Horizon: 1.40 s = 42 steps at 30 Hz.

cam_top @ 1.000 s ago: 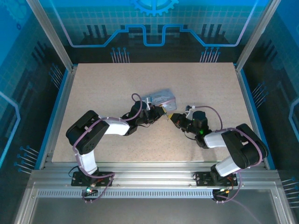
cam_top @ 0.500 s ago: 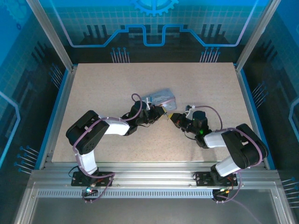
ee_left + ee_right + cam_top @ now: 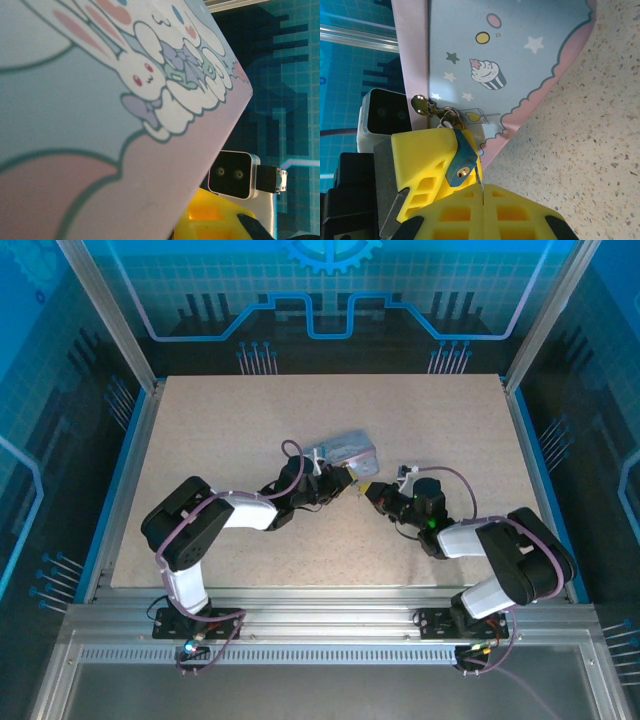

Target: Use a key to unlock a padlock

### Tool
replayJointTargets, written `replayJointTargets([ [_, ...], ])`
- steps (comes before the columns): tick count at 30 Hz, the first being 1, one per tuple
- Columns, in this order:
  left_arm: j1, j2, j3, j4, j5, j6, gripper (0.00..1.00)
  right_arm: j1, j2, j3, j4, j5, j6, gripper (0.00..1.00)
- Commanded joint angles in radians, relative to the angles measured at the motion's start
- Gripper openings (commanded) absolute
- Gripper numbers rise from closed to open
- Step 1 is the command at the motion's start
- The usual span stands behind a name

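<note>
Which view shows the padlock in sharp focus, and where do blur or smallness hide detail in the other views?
Right wrist: padlock and key sharp, speckled table crisp. Left wrist: tin box so close its cartoon print looks soft. Top external: evenly lit, but the padlock is too small to resolve.
</note>
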Motion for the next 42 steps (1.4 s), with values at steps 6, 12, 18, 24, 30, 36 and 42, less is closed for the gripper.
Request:
replayJointTargets([
  [6,0.013,0.011,0.011,0.059,0.028,-0.015,0.02,0.015,-0.034,-0.018,0.016,0.013,-0.011,0.0],
  [12,0.013,0.012,0.007,0.061,0.029,-0.019,0.02,0.017,-0.039,-0.015,0.021,0.01,-0.009,0.0],
  [18,0.013,0.014,0.008,0.065,0.031,-0.024,0.02,0.019,-0.043,-0.008,0.025,0.009,-0.012,0.0],
  [24,0.012,0.02,0.009,0.071,0.035,-0.03,0.03,0.021,-0.027,0.004,0.025,0.007,-0.017,0.0],
  [30,0.012,0.023,0.01,0.081,0.043,-0.039,0.02,0.027,-0.006,0.019,0.036,0.014,-0.016,0.0],
  [36,0.012,0.029,0.009,0.103,0.056,-0.051,0.02,0.03,0.01,0.039,0.045,0.035,-0.024,0.0],
  [42,0.012,0.028,0.009,0.107,0.063,-0.052,0.02,0.029,0.029,0.056,0.042,0.046,0.041,0.0],
])
